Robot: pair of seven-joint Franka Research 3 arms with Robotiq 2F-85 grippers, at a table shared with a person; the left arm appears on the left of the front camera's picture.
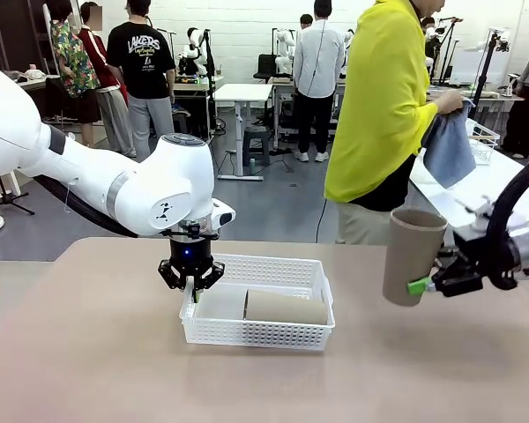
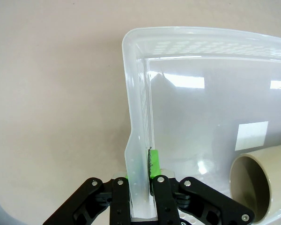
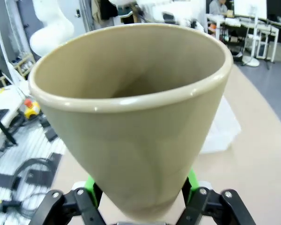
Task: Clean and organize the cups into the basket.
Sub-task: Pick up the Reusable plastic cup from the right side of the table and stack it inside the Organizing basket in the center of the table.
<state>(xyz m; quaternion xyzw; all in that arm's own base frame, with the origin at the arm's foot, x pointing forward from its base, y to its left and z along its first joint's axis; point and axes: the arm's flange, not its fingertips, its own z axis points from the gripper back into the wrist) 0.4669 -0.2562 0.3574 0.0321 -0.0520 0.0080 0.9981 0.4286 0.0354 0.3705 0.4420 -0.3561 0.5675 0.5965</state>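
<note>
Clenched on the basket's (image 1: pixel 273 261) short end wall, my left claw (image 1: pixel 191 280) pinches the thin plastic between its pads (image 2: pixel 153 163). I judge this is to steady the basket for loading. My right claw (image 1: pixel 426 285) grasps a tan cup (image 1: pixel 413 251) low on its narrow end, mouth up. The cup is off the table (image 1: pixel 88 352) and well to the right of the basket. Gripping it low should leave the rim free for laying it down. A second cup (image 1: pixel 286 307) lies on its side inside the basket, in the right half. The table is matte tan. Across it a person (image 1: pixel 383 97) in yellow handles a blue cloth (image 1: pixel 448 145). Behind them are white desks and people standing.
</note>
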